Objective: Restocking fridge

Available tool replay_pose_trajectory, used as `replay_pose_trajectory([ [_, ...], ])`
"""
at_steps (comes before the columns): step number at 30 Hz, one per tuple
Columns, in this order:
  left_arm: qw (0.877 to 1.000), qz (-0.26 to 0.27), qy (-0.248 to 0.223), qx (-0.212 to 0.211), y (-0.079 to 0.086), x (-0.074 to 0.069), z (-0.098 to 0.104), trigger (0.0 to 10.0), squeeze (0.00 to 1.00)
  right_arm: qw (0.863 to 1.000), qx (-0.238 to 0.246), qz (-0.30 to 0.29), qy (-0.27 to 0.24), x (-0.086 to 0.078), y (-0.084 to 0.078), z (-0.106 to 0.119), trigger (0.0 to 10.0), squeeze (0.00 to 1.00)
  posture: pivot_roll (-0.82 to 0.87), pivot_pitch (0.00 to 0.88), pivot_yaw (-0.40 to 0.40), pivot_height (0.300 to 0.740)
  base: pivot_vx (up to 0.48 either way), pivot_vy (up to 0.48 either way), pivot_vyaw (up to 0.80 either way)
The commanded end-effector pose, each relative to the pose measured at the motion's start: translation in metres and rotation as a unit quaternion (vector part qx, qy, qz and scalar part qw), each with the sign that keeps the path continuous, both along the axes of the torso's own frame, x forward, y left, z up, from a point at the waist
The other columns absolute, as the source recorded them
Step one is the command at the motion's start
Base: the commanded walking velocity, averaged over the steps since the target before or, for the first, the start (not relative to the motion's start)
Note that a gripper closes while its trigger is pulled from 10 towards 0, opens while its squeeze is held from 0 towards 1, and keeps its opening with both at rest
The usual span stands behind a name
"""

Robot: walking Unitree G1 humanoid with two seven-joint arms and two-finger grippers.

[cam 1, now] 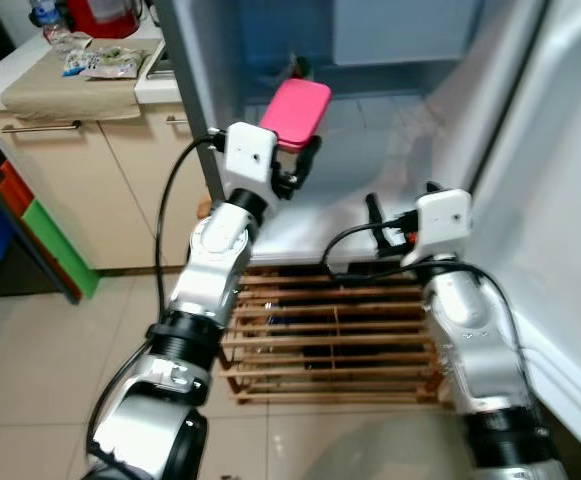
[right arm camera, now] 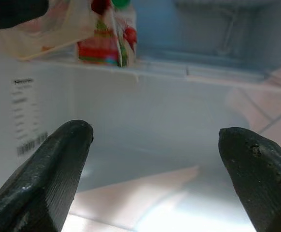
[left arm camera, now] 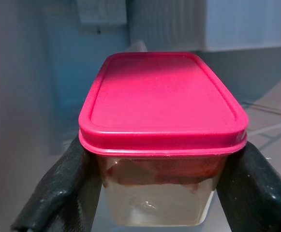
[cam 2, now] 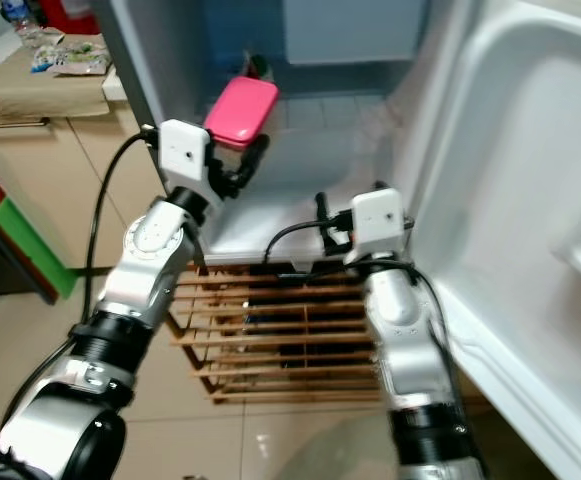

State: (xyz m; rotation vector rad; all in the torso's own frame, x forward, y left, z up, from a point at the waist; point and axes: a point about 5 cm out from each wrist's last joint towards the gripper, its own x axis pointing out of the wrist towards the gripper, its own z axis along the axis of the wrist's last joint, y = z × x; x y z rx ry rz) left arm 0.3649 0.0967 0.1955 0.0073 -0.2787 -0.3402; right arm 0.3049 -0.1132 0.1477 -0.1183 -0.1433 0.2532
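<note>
two pincers at open fridge (cam 1: 530, 150), left pincer (cam 1: 295, 165) clamped on pink-lidded container (cam 1: 296, 112) held inside fridge interior, right pincer (right arm camera: 155, 169) fingers spread apart, empty, near lower shelf (cam 1: 360, 190), possibly a carton (right arm camera: 104, 41) behind.

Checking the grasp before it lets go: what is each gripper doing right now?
Left gripper: shut on the pink-lidded container.
Right gripper: open, holding nothing.

The tiled floor (cam 1: 50, 340) carries a wooden rack (cam 1: 330, 340) just below the open fridge (cam 1: 370, 190). Left of the fridge, a tabletop (cam 1: 30, 85) carries snack packets (cam 1: 100, 62).
</note>
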Motion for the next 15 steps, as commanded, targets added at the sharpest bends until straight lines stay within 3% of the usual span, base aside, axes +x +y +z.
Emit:
replay_pose_trajectory([
  [1, 1.0, -0.022, -0.015, -0.002, -0.014, -0.001, 0.011, 10.0, 0.0, 1.0, -0.004, -0.01, -0.005, 0.0, -0.008, 0.002, 10.0, 0.0, -0.18, 0.0, 0.076, 0.74, 0.0, 0.0, 0.0],
  [11, 1.0, -0.002, -0.018, -0.002, -0.011, 0.014, 0.029, 10.0, 0.0, 1.0, 0.005, 0.005, 0.003, -0.002, 0.002, -0.001, 10.0, 0.0, -0.16, 0.023, 0.08, 0.74, 0.0, 0.0, 0.0],
  [15, 0.999, -0.003, -0.032, -0.017, -0.019, 0.014, 0.046, 10.0, 0.0, 1.0, 0.008, 0.008, 0.006, -0.005, 0.005, -0.003, 10.0, 0.0, -0.17, 0.045, 0.095, 0.74, 0.0, 0.0, 0.0],
])
